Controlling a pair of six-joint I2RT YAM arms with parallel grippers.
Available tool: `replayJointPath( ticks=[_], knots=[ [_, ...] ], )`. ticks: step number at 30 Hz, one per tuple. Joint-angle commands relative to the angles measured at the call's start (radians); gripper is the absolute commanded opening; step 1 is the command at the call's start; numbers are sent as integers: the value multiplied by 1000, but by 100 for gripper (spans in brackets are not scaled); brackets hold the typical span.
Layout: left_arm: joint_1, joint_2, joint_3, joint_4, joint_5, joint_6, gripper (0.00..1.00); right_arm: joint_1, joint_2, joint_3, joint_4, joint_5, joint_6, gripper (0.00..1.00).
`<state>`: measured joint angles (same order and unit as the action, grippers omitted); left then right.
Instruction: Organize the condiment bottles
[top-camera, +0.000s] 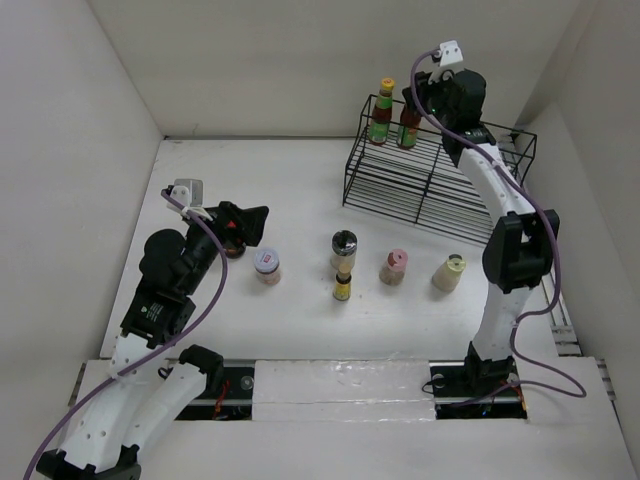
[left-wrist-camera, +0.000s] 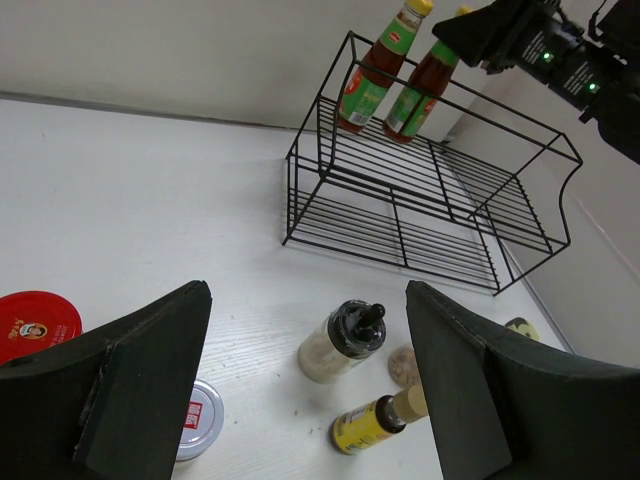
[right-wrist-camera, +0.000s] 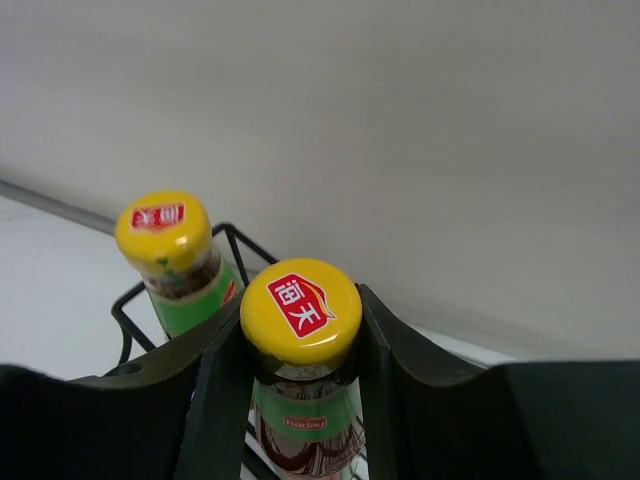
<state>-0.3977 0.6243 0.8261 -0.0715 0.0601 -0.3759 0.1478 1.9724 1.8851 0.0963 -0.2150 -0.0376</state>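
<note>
Two tall green-red bottles with yellow caps stand on the upper shelf of the black wire rack (top-camera: 440, 185). My right gripper (right-wrist-camera: 300, 312) is shut on the cap of the right bottle (right-wrist-camera: 303, 425); the left bottle (right-wrist-camera: 165, 235) stands free beside it. On the table stand the red-lidded jar (top-camera: 234, 245), white-lidded jar (top-camera: 267, 263), grey-topped grinder (top-camera: 344, 245), small yellow bottle (top-camera: 342, 286), pink-capped bottle (top-camera: 394, 266) and cream bottle (top-camera: 450, 271). My left gripper (left-wrist-camera: 308, 296) is open and empty above the table, by the red-lidded jar (left-wrist-camera: 35, 322).
The rack's lower shelf (left-wrist-camera: 400, 235) holds nothing. White walls close in the table at the back and both sides. The right arm (top-camera: 510, 250) rises past the cream bottle to the rack.
</note>
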Motion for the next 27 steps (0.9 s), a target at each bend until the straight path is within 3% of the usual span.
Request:
replayJointPath(
  ticks=[1,4,7,12,15,22,27],
  knots=[
    [-1,-5,7,45,12,0,75,13,-40,-9,172,12,-4,14],
    [-1,-5,7,55,12,0,75,13,-40,-40,172,22,-4,15],
    [-1,-5,7,55,12,0,75,13,-58,-67,172,31,-4,24],
    [-1,-5,7,55,21,0,75,13,-90,-127,183,45,-4,54],
    [-1,-5,7,55,21,0,75,13,-124,-139,192,75,-4,66],
    [-1,-15,7,44,-6,0,75,13,-219,-170,192,120,-13,80],
    [-1,-26,7,44,-19,0,75,22,-317,-224,203,120,-33,83]
  ],
)
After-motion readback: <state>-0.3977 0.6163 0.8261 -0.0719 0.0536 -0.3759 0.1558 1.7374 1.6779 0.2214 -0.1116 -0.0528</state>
